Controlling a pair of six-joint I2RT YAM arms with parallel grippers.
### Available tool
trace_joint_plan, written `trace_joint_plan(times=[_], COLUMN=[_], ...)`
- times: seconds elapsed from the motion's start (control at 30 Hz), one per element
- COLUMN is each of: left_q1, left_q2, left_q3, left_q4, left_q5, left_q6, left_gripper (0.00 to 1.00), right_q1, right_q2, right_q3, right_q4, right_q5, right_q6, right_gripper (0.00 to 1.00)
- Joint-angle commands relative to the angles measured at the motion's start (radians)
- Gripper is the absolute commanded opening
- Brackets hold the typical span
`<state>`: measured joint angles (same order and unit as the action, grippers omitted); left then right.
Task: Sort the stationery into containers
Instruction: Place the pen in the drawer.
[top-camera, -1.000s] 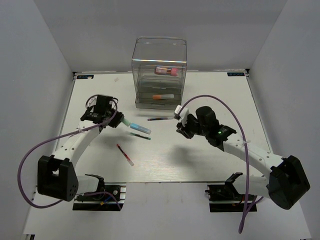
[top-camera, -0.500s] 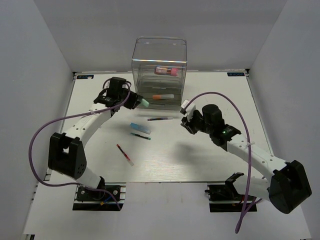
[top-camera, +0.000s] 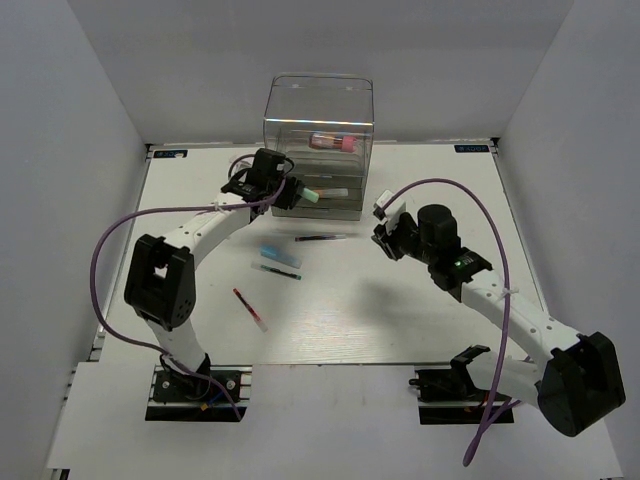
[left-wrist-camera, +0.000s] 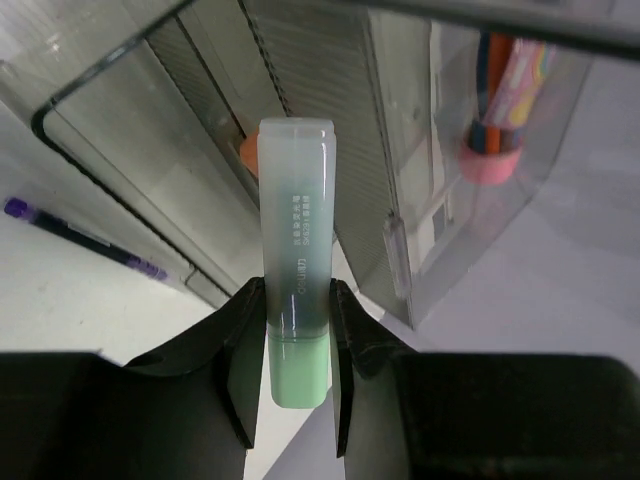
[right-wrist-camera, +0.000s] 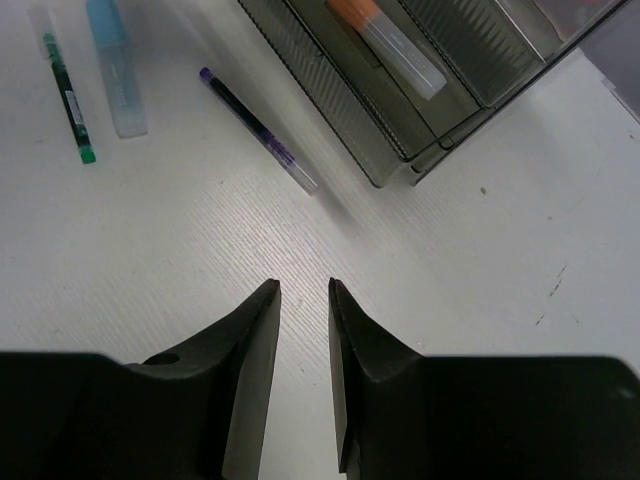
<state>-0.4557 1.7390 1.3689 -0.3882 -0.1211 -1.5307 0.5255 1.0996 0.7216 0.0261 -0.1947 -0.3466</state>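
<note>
My left gripper is shut on a pale green marker and holds it in front of the clear drawer box. In the left wrist view the marker points at the grey drawers, between my jaws. An orange-grey marker lies in an open drawer. A pink tube sits higher in the box. My right gripper is open and empty above the table. A light blue marker, a thin green pen, a purple pen and a red-white pen lie on the table.
The white table is walled in by pale panels on three sides. The drawer box stands at the back centre. The loose pens lie between the two arms, left of centre. The arm bases and purple cables sit at the near edge.
My left gripper has carried the pale green marker from the left of the table up and right to the front of the drawer box. My right gripper has drawn back slightly to the right.
</note>
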Motion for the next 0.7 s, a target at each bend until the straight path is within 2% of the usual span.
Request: trace_joint_plan(times=[0.0, 0.13, 0.17, 0.27, 0.37, 0.4, 0.5, 0.6, 0.67], left_q1=[-0.006, -0.017, -0.017, -0.026, -0.026, -0.026, -0.035, -0.035, -0.035], left_q2=[0.023, 0.074, 0.074, 0.074, 0.074, 0.074, 0.024, -0.041, -0.133], left_q3=[0.064, 0.122, 0.122, 0.131, 0.131, 0.131, 0.104, 0.049, -0.011], left_q4=[0.003, -0.027, -0.037, -0.028, -0.028, -0.037, -0.023, 0.008, 0.020], left_q5=[-0.078, -0.089, -0.089, -0.103, -0.103, -0.103, -0.071, -0.013, 0.014], left_q6=[-0.068, -0.086, -0.086, -0.086, -0.086, -0.086, -0.077, -0.023, 0.041], left_gripper=[0.09, 0.19, 0.30, 0.51, 0.60, 0.61, 0.64, 0.65, 0.65], right_q1=[-0.018, -0.036, -0.035, -0.042, -0.050, -0.050, -0.051, -0.045, -0.039], right_q2=[-0.024, -0.030, -0.029, -0.026, -0.024, -0.024, -0.017, 0.000, 0.025], right_q3=[-0.016, -0.017, -0.016, -0.017, -0.017, -0.017, -0.019, -0.007, 0.001], right_q4=[0.044, 0.047, 0.049, 0.046, 0.044, 0.043, 0.029, 0.003, -0.024], right_q5=[0.000, -0.009, -0.011, -0.023, -0.037, -0.043, -0.090, -0.181, -0.280], right_q6=[0.017, 0.023, 0.023, 0.021, 0.021, 0.023, 0.008, -0.029, -0.075], right_gripper=[0.32, 0.34, 0.34, 0.34, 0.39, 0.39, 0.49, 0.58, 0.60])
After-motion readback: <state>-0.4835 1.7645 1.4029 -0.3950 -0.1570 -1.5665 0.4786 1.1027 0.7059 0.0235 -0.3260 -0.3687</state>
